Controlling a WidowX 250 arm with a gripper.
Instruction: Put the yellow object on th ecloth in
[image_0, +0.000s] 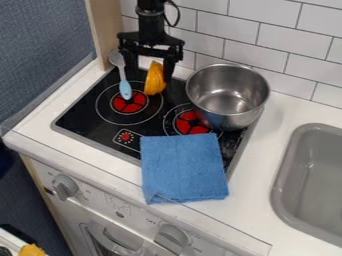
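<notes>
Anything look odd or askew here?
Slightly odd: the blue cloth lies across the stovetop's front edge, and the spoon's blue end is over the left burner. No visible spill or damage.

Cloth (182, 169) hides part of cooktop (83, 117); right edge cuts sink (283, 172).

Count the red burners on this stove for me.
2: one burner by the spoon, another burner between the pot and the cloth. The pot or cloth may hide more.

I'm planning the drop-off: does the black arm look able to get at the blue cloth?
Probably yes: the cloth lies uncovered, and the pot stands to one side of the likely path from the tool.
</notes>
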